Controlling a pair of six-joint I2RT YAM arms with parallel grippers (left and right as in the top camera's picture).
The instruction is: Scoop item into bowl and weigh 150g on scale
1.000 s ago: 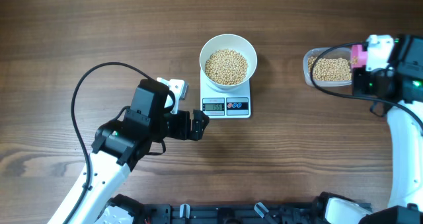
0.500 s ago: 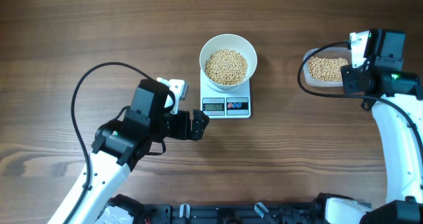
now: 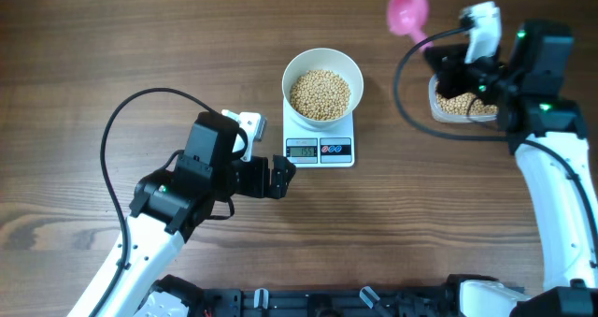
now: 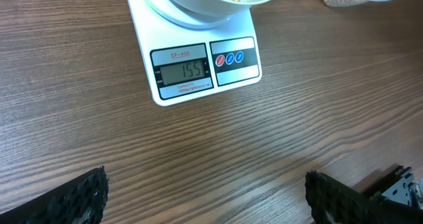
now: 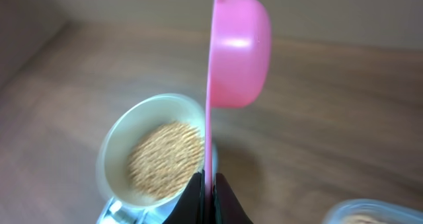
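Right tool (image 5: 208, 196) is pressed together on the thin handle of the pink scoop (image 5: 238, 52). The scoop is in the air between the bowl (image 3: 322, 54) and the tub (image 3: 434, 97), cup turned on its side in the wrist view. Can't tell if any beans are in it. Left tool (image 3: 285, 179) is spread wide, holds nothing, and sits well above the tabletop (image 3: 112, 36) just left of the scale's front.

Risks:
- The display (image 4: 182, 70) looks like 155, so the load is probably already over target. Another scoop in makes it worse; a few beans likely need to come out.
- Digging in the bowl pushes down on the scale (image 4: 142, 26), so the reading jumps. A nudge could also slide the bowl off centre.
- The grip is on a narrow handle edge, so the scoop could twist in the jaws and dump beans on the tabletop.
- Taking out too much drops it under 150, and it's hard to lift just a few with that cup.
- The right arm's cable hangs close to the tub and may catch it.

Beans (image 3: 320, 93): small, round, tan-yellow, loose. They are piled in the white bowl, filling much of it below the rim. The bowl sits on the scale's platform and covers most of it. More beans are in the clear tub to the right, well apart from the scale.
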